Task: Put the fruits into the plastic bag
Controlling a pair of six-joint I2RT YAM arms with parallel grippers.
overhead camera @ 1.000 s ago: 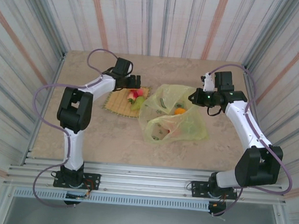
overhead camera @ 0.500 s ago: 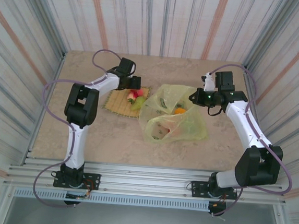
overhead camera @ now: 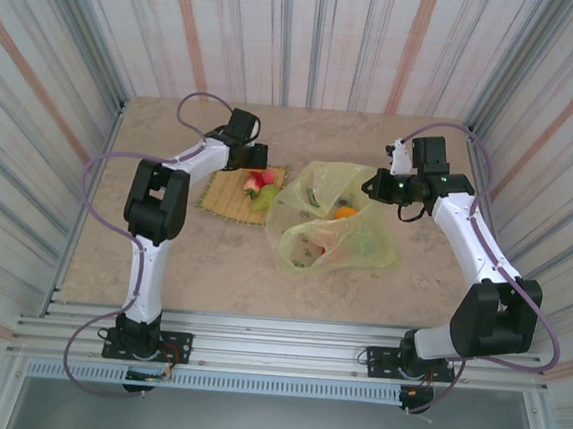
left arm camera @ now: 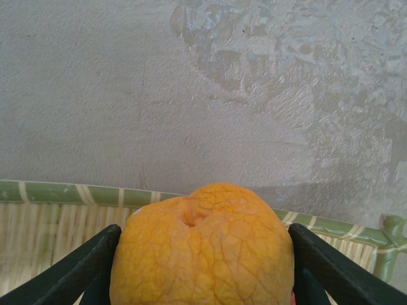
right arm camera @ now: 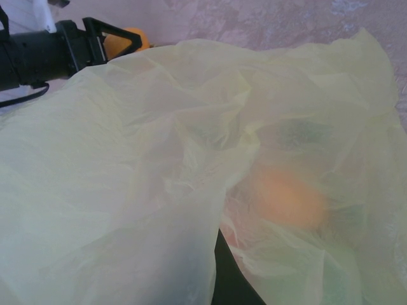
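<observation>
There are two arms and two grippers. The left gripper (overhead camera: pixel 259 157) is at the far edge of the mat (overhead camera: pixel 226 197), and its two black fingers are closed on one orange fruit (left arm camera: pixel 203 254), one finger on each side. There is one square straw mat. Three fruits lie on it close together: two red fruits (overhead camera: pixel 254 181) and a green fruit (overhead camera: pixel 265 196). There is one plastic bag (overhead camera: pixel 364 243). It is thin, yellow-green and crinkly, and it lies on the desk just to the right of the mat. I can count at least two fruits inside it, a second orange fruit (overhead camera: pixel 345 213) and a pinkish fruit (overhead camera: pixel 314 247); more may be hidden in the folds. The right gripper (overhead camera: pixel 372 186) is at the far right edge of the bag and pinches that edge up. The desk (overhead camera: pixel 163 254) is pale brown with a cloudy stone look. The walls (overhead camera: pixel 312 36) around it have grey, white and pink stripes. One second ago the left arm's elbow was further left and the left gripper was a little further left too. Half a second ago everything looked almost the same as now. The bag, the right arm and the fruits on the mat have not moved.
</observation>
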